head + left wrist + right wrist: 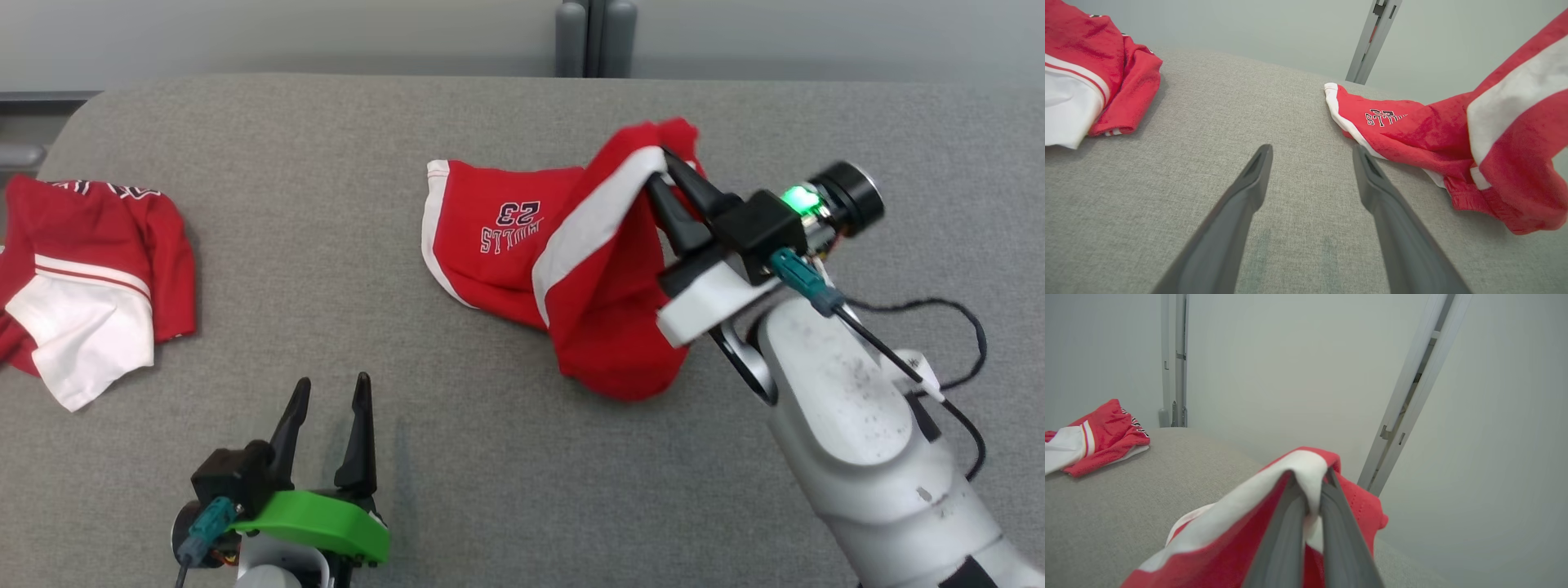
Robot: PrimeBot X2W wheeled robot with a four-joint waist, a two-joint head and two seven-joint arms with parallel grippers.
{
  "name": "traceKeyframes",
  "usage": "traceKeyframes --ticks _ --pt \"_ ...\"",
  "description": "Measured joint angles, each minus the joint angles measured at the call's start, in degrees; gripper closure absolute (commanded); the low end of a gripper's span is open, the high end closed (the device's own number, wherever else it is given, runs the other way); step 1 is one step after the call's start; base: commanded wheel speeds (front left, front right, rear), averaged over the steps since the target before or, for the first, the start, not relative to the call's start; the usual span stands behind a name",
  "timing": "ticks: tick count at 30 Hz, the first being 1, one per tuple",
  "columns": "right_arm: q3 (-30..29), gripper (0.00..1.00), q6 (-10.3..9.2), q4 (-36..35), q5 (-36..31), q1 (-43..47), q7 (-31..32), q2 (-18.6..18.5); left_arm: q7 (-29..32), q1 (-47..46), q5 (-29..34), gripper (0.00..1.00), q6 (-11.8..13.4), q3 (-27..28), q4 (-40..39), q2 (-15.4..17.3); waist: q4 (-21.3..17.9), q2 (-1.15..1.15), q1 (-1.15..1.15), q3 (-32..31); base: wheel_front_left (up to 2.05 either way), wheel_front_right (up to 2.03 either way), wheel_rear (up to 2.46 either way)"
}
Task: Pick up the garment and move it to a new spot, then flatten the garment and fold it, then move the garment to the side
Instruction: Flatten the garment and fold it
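— While we read from the left, what is that red and white heap doing there?
— That second garment (90,269) lies crumpled at the left edge of the counter (326,204), well apart from the work. I'd judge it is simply out of the way.
— And the left jaws?
— Spread wide and empty, low over bare counter near the robot. Probably on standby for the flattening, which calls for two grips.
— Where is the garment (490,269) itself?
— Right of centre. Its printed leg rests on the counter and its other end hangs raised.
— Why raised?
— The right jaws are clamped on its white stripe (1306,473), a pinch near an edge, so the rest can drape free for carrying to a new spot.
— Any bin or basket involved?
— No. Both pieces lie straight on the counter.
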Motion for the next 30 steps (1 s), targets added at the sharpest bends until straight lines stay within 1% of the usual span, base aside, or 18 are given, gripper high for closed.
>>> traceKeyframes --ticks 4,7,10,14,17,20,22,24,27,28,29,30 --pt "9.4 1.0 0.0 -2.1 3.8 -10.4 0.0 0.0 0.0 0.8 -0.2 0.0 0.0 -0.2 0.7 0.0 0.4 0.0 0.0 -1.7 0.0 0.0 0.0" --pt "14.0 1.0 0.0 -1.8 6.7 -18.6 0.0 0.0 0.0 1.5 -0.2 0.0 0.0 -0.4 1.1 0.0 1.1 0.0 0.0 -2.9 0.0 0.0 0.0" --pt "14.8 1.0 0.0 -1.3 9.2 -25.0 0.0 0.0 0.0 1.7 -0.2 0.0 0.0 -0.7 1.6 0.0 2.1 0.0 0.0 -3.6 0.0 0.0 0.0" --pt "11.3 1.0 0.0 -0.6 9.8 -29.6 0.0 0.1 0.0 2.2 -0.3 0.0 0.0 -0.4 1.9 0.0 3.0 0.0 0.0 -4.4 0.0 0.0 0.0" --pt "8.4 1.0 0.0 2.7 7.3 -29.0 -0.1 0.1 0.0 2.6 -0.3 0.0 0.0 0.5 2.0 0.0 2.6 0.0 0.0 -4.6 0.0 0.0 0.0" --pt "5.7 1.0 0.0 8.2 2.8 -24.2 -0.1 0.1 0.0 2.6 -0.3 0.0 0.0 1.0 1.9 0.0 1.4 0.0 0.0 -4.5 0.0 0.0 0.0" --pt "2.5 1.0 0.0 12.5 -1.4 -19.5 -0.1 -0.1 0.0 2.5 -0.3 0.0 0.0 1.2 1.7 0.0 0.4 0.0 0.0 -4.3 0.0 0.0 0.0" --pt "-0.5 1.0 0.0 15.7 -4.1 -14.8 -0.1 -1.1 0.0 2.4 -0.1 0.0 0.0 1.2 1.6 0.0 -0.6 0.0 0.0 -3.9 0.0 0.0 0.0" --pt "-6.4 1.0 0.0 20.2 -7.6 -6.1 0.0 -4.4 0.0 1.6 0.1 0.0 0.0 1.0 1.2 0.0 -2.1 0.0 0.0 -3.2 0.0 0.0 0.0" --pt "-8.2 0.68 0.0 21.2 -8.6 -3.7 0.0 -5.2 0.0 1.2 0.1 0.0 0.0 0.7 1.0 0.0 -2.4 0.0 0.0 -3.0 0.0 0.0 0.0" --pt "-10.6 0.3 0.0 22.1 -9.4 -1.0 0.0 -6.0 0.0 1.0 0.2 0.0 0.0 0.4 0.7 0.0 -2.9 0.0 0.0 -2.8 0.0 0.0 0.0" --pt "-12.7 0.0 0.0 22.4 -9.8 1.1 0.0 -6.3 0.0 0.8 0.5 0.0 0.0 0.1 0.5 0.0 -3.2 0.0 0.0 -2.6 0.0 0.0 0.0"
